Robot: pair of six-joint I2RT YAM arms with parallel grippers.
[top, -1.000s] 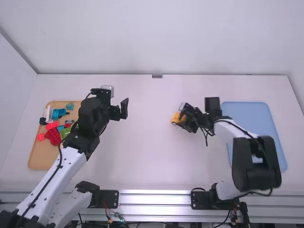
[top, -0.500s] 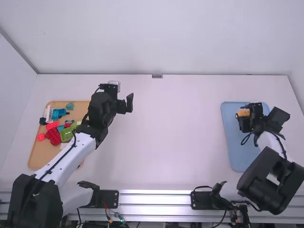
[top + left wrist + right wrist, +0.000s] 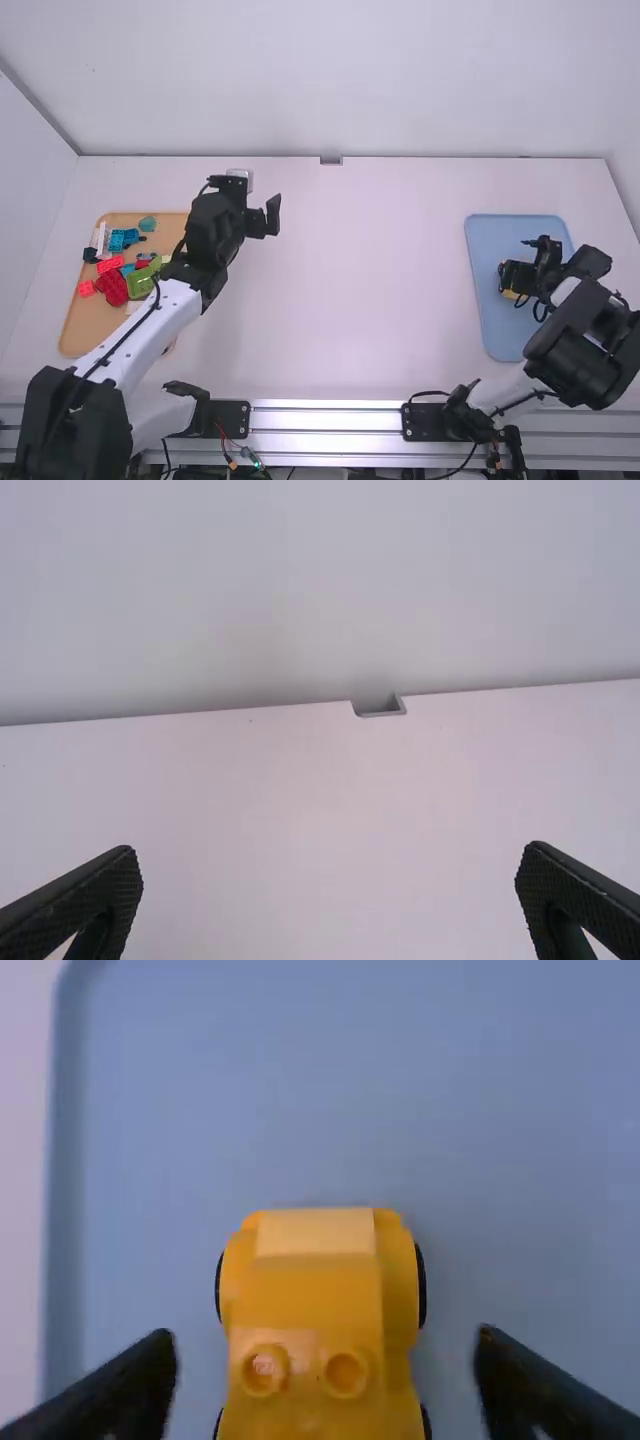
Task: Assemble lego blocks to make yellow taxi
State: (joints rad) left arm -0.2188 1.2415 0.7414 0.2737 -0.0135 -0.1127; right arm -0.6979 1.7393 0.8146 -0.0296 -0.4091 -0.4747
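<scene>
One yellow taxi (image 3: pixel 312 1295), blurry stud marking (image 3: pixel 265 1366)

Yellow taxi (image 3: pixel 312 1305) cut off in right wrist view, right end effector (image 3: pixel 508 281) blurred there

White tubular links, bulky black joints, thin black looping cables, apparently smooth dark housings

White table (image 3: pixel 330 310), tan tray (image 3: pixel 85 335) at left; blue tray (image 3: pixel 498 340) at right
</scene>
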